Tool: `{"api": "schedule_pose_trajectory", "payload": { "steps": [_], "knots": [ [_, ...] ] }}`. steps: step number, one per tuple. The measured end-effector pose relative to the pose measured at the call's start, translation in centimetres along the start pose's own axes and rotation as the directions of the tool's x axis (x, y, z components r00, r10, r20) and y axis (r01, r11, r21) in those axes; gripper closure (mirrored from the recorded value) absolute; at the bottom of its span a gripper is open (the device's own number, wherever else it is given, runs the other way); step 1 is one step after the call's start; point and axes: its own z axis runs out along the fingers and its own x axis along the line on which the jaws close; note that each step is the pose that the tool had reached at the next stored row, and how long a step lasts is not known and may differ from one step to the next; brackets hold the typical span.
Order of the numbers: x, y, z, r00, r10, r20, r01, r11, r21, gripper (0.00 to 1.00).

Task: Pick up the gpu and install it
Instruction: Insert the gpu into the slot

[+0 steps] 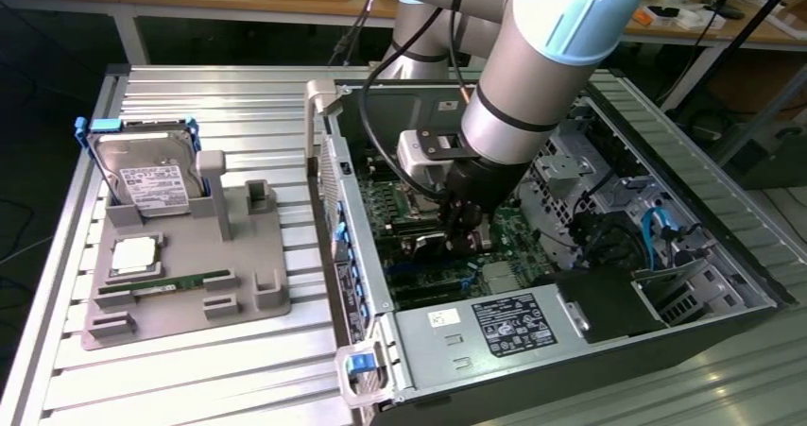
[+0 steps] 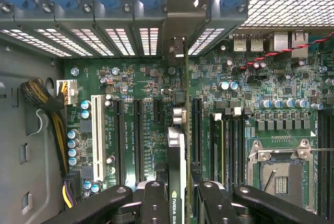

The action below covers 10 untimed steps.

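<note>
Pincer is clamped on the gpu, held edge-down right over the motherboard inside the open PC case, which sits on the counter's right side. We reckon the risk is misalignment: if the card edge misses its slot or the bracket catches the rear grille, pushing down could bend something.

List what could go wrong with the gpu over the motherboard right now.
1. The gpu, held edge-on between the gripper fingers, may not line up with the black slots beside it and could jam against the motherboard.
2. Its bracket end sits close to the rear slot covers; it could catch there.
3. Capacitors stand near its path and could be struck.
</note>
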Motion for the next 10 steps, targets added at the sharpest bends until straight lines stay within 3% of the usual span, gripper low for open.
{"api": "schedule_pose_trajectory", "payload": {
  "steps": [10],
  "knots": [
    [0.00, -0.06, 0.10, 1.0000, 0.000, -0.0001, 0.000, 1.0000, -0.0018, 0.73]
  ]
}}
